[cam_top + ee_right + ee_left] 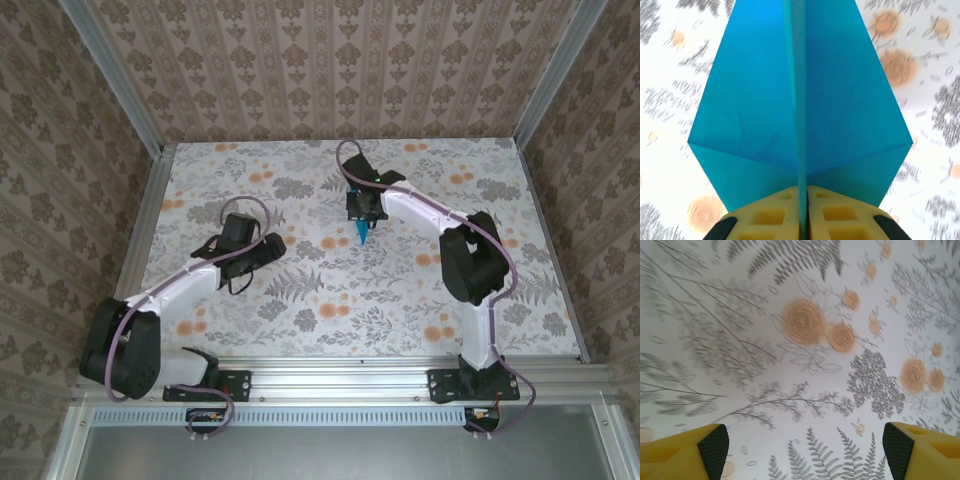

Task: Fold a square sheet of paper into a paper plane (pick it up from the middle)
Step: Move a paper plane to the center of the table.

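**A:** Which step is in hand here?

**B:** Late folding, by my reading. The right tool (802, 215) is clamped on the centre crease of the paper plane (800, 100) — two teal panels spread to either side of the ridge and narrow towards a point at the far end. From above, the same tool (362, 212) holds the plane (361, 233) over the middle of the flowered surface (400, 300), point hanging down. Whether the tip touches the surface cannot be told.

**A:** And the other arm?

**B:** The left tool (268, 247) sits well apart, to the left of the plane and low over the surface. Its wrist view shows the jaws spread wide, the black pads (714, 446) at opposite edges of the frame, holding nothing.

**A:** What does the next move call for?

**B:** Probably either a last crease on the wings or setting the plane down — the pictures do not settle which. For a crease, the left tool would have to travel right and close on one thin panel without dragging the paper out of the right tool's pinch. For a release, the right tool should lower until the keel rests on the surface before it parts, since paper this light is likely to drift.
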Robot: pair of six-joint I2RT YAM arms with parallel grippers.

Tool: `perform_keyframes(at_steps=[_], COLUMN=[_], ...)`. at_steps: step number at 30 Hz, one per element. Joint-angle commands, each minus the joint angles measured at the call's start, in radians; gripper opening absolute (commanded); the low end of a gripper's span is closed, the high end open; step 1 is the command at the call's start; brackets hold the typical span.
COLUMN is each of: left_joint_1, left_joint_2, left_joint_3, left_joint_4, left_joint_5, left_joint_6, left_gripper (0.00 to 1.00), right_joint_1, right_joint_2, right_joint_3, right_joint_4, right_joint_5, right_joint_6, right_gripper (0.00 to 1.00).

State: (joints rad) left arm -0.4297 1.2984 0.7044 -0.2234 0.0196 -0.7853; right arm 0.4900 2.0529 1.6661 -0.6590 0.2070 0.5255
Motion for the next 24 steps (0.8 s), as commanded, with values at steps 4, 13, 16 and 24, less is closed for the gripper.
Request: perform_keyframes(at_steps=[4,13,16,24], left_joint_1=[0.012,0.012,0.013,0.013], left_joint_2=[-0.039,-0.035,-0.031,-0.021], left_joint_3=[0.031,0.023,0.023,0.022], left_joint_4=[-0.101,-0.096,-0.096,-0.092], left_joint_5=[-0.063,-0.055,-0.056,-0.053], left_joint_6=[0.046,0.037,0.035,0.034], left_gripper=[0.85,0.86,0.87,0.87], right_joint_1=[-0.043,-0.048,-0.047,-0.046], right_joint_2=[0.157,0.261,0.27,0.286], right_joint_3=[0.147,0.202,0.203,0.202], right_joint_4=[-0.058,-0.082,-0.087,-0.092], right_joint_5=[0.02,0.001,0.001,0.003], right_joint_6=[-0.053,-0.044,-0.043,-0.047], right_gripper=[0.13,0.17,0.21,0.25])
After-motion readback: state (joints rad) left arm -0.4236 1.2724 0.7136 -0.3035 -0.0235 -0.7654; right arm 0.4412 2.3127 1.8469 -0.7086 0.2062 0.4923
